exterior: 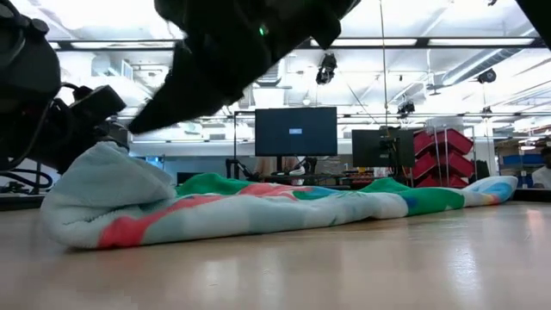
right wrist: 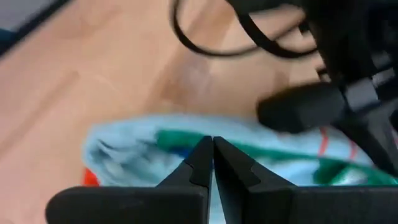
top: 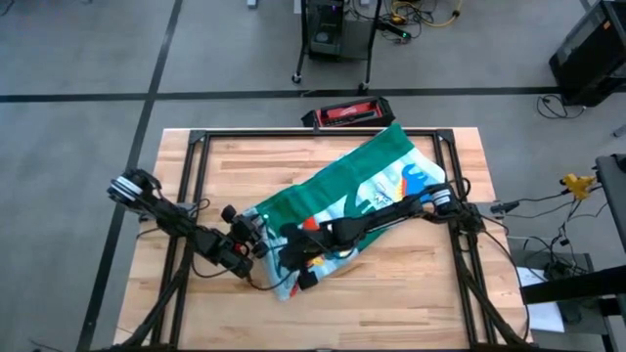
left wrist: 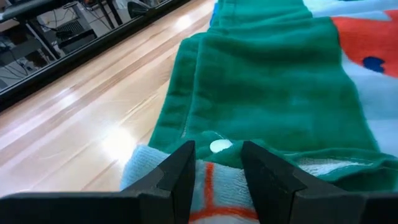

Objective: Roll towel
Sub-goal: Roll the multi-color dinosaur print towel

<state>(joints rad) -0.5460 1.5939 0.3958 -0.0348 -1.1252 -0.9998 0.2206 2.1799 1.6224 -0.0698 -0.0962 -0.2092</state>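
The left gripper is grasping the towel. Its two dark fingers are standing a little apart, with a fold of the soft cloth pinched between them. The right gripper is hanging just above the towel's bunched end, and its fingers are pressed tight together with nothing between them.

The towel is lying on the wooden table, stretched slantwise across the middle. Much of what is showing is the plain green part of its face. The rest of the face is pale blue-white with red, green and blue shapes. The end by the left gripper is bunched into a thick, puffy lump. The far end is lying flatter, close to the table's back edge.

Both dark arms are reaching in over the towel's bunched end, one from each side of the table.
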